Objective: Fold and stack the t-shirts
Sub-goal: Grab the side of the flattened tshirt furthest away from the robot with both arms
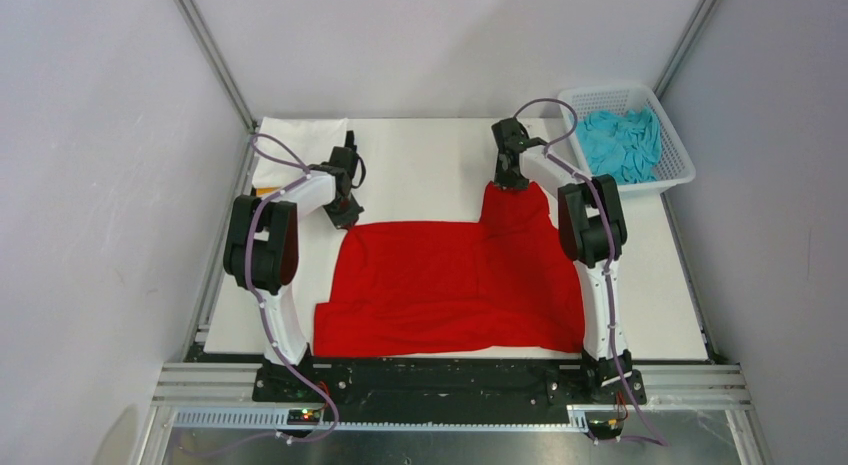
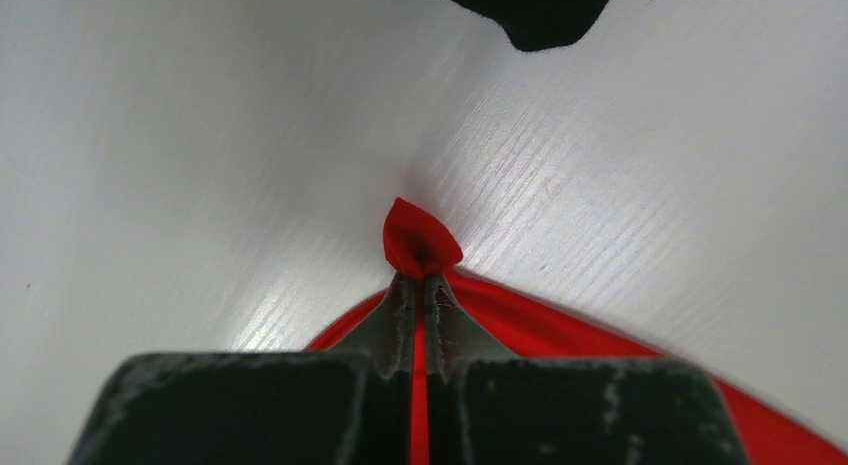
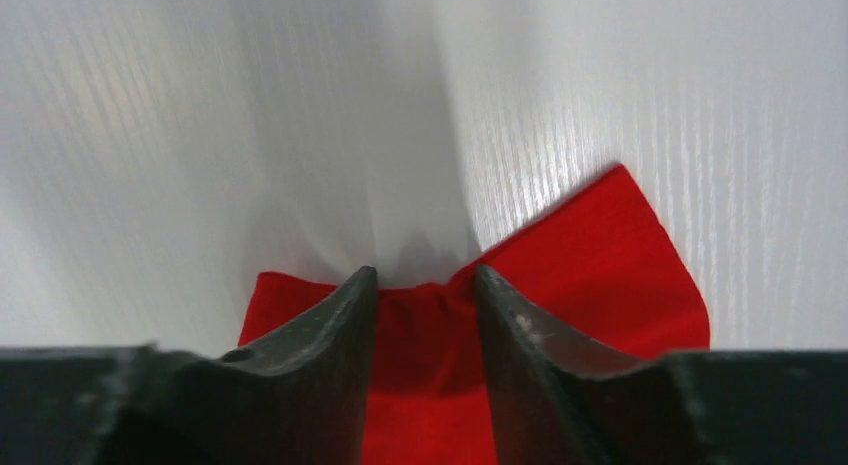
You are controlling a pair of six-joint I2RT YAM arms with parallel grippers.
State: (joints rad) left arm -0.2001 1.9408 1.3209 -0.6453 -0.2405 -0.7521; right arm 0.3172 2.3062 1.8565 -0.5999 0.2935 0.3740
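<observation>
The red t-shirt [image 1: 450,285] lies spread on the white table, with one part reaching back toward the right gripper. My left gripper [image 1: 343,217] is at its far left corner. In the left wrist view it [image 2: 420,277] is shut on a pinch of red cloth [image 2: 420,235]. My right gripper [image 1: 510,183] is at the far right end of the shirt. In the right wrist view it [image 3: 420,275] is open, with its fingers set down on either side of a wrinkled red edge [image 3: 600,255]. A turquoise t-shirt [image 1: 622,142] lies in the basket. A folded white t-shirt [image 1: 300,145] sits at the back left.
The white mesh basket [image 1: 680,170] stands at the table's back right corner. A sliver of yellow-orange cloth [image 1: 262,192] shows under the white t-shirt. A dark shape [image 2: 530,10] shows at the top of the left wrist view. The metal frame runs along the near edge.
</observation>
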